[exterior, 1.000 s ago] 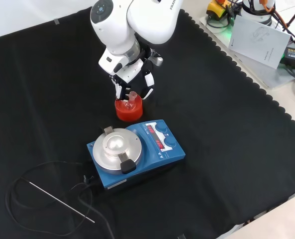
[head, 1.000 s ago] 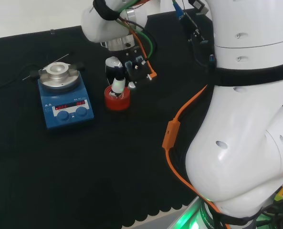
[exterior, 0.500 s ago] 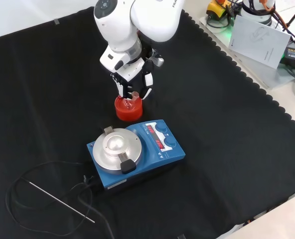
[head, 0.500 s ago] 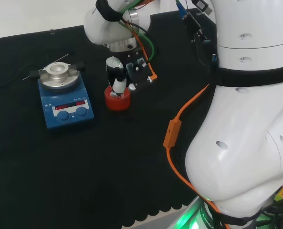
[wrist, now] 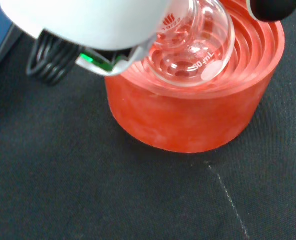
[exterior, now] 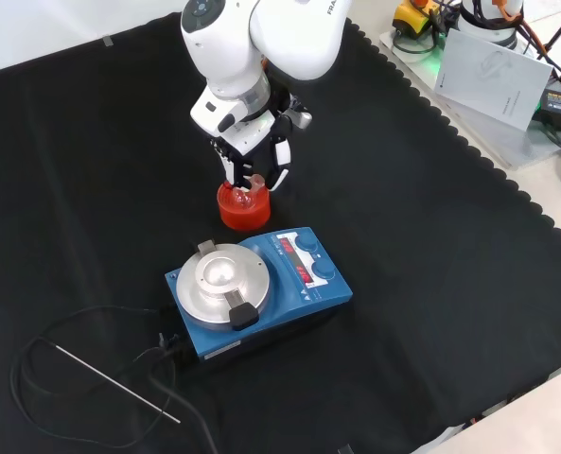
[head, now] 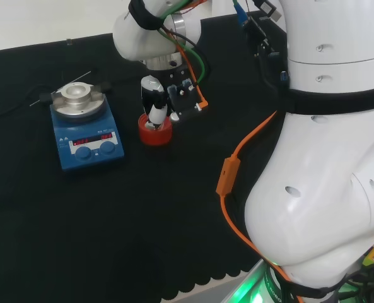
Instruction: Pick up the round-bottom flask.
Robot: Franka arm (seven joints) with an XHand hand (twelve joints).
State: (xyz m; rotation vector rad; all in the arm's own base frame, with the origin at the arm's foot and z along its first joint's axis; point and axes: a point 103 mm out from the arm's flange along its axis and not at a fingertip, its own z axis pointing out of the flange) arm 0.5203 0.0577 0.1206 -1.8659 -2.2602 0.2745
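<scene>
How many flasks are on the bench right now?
1: a clear flask sits in the red stand, under the hand. No other glassware is visible.

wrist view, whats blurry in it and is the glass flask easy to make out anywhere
In the wrist view the white part of the hand is close and out of focus, while the round-bottom flask shows clearly against the red ribbed stand. In the head view the flask is mostly hidden by the hand. In the front view it is only a faint glint.

Robot hand (head: pixel 155 101) over a red ribbed stand (head: pixel 155 130), right of a blue hotplate (head: pixel 86 137).
</scene>
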